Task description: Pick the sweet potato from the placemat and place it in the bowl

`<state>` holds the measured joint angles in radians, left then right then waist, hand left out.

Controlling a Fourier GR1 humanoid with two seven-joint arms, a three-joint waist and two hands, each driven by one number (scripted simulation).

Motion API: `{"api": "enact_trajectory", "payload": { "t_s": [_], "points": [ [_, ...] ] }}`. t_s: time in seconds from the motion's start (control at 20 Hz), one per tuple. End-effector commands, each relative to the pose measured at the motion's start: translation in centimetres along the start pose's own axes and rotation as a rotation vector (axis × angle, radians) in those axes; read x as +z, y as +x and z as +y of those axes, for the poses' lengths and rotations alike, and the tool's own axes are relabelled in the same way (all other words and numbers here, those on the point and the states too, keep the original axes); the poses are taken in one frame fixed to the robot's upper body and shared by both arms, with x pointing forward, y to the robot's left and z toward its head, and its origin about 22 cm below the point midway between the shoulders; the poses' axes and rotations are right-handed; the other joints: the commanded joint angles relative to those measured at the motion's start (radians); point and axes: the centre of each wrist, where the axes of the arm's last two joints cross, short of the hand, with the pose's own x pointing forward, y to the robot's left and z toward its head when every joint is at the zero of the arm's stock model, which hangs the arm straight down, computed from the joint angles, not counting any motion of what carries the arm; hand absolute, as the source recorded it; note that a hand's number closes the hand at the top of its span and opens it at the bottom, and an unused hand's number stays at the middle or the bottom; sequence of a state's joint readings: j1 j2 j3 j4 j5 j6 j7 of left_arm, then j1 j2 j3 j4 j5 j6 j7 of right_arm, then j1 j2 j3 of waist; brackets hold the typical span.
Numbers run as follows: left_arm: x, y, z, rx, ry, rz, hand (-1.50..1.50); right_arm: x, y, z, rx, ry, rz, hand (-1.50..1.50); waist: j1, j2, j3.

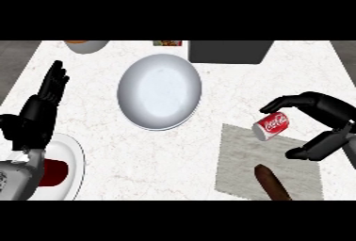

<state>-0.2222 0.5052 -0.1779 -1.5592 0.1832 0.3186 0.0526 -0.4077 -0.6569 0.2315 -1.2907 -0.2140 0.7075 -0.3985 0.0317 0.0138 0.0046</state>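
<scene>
A: Risks first, biggest item down?

B: White marbled desk [104, 136]: no concern noted. The wide white glossy bowl [160, 92] sat mid-desk, well apart from the target. The carry would be long and leftward, and a slip on the way would land the item on bare desk. The grey rectangular placemat [243, 160] lay at the right; a low sweep could drag it.

A: Hands?

B: The right robot hand [327, 110] was spread, fingers curved over and thumb below, pinching nothing. Its opening faced a red cola can [271, 126] lying on its side at the middle of the mat's far edge. It did not face the dark brown elongated sweet potato [272, 183], which lay at the mat's near edge, below the thumb. Main hazard, in my judgement: closing here would catch or roll the can instead. The left robot hand [43, 106] rested open, fingers up, at the left edge.

A: Unclear items?

B: The potato's near end was cut off by the view's lower edge, so its length was unknown. Could not tell whether the can touched the fingers. The left forearm partly hid a white plate [73, 157] at lower left, and the dark red patch on it was unidentified. The dark grey box [230, 51] at the far edge was cropped.
</scene>
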Motion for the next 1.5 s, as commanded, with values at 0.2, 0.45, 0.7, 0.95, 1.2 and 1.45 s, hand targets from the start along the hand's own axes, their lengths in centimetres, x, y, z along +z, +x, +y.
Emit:
{"api": "enact_trajectory", "payload": {
  "t_s": [0.2,0.45,0.7,0.95,1.2,1.45],
  "points": [
    [-0.6,0.0,-1.6,-0.019,0.008,0.034,0.00,-1.2,6.2,-3.2,0.280,0.352,-0.035,-1.50,-0.005,-0.005,-0.002],
    [-0.3,0.1,-1.9,-0.042,0.013,0.030,0.00,-3.6,8.7,-1.2,0.523,0.512,0.063,-1.50,-0.007,-0.011,-0.004],
    [0.0,0.6,-1.5,-0.031,0.017,0.034,0.00,-5.4,8.4,2.5,0.693,0.661,0.135,-1.50,-0.007,-0.013,-0.004],
    [0.2,0.5,-0.7,-0.054,0.028,0.043,0.00,-5.9,7.0,6.0,0.750,0.784,0.190,-1.50,-0.016,-0.015,-0.005],
    [0.7,0.0,-1.9,-0.037,0.024,0.043,0.00,-5.6,5.9,8.4,0.780,0.893,0.226,-1.50,-0.022,-0.014,-0.005],
    [-1.3,0.2,-0.8,-0.060,0.052,0.049,0.00,-6.1,6.3,10.6,0.868,0.948,0.291,-1.50,-0.034,-0.014,-0.005]
  ]
}}
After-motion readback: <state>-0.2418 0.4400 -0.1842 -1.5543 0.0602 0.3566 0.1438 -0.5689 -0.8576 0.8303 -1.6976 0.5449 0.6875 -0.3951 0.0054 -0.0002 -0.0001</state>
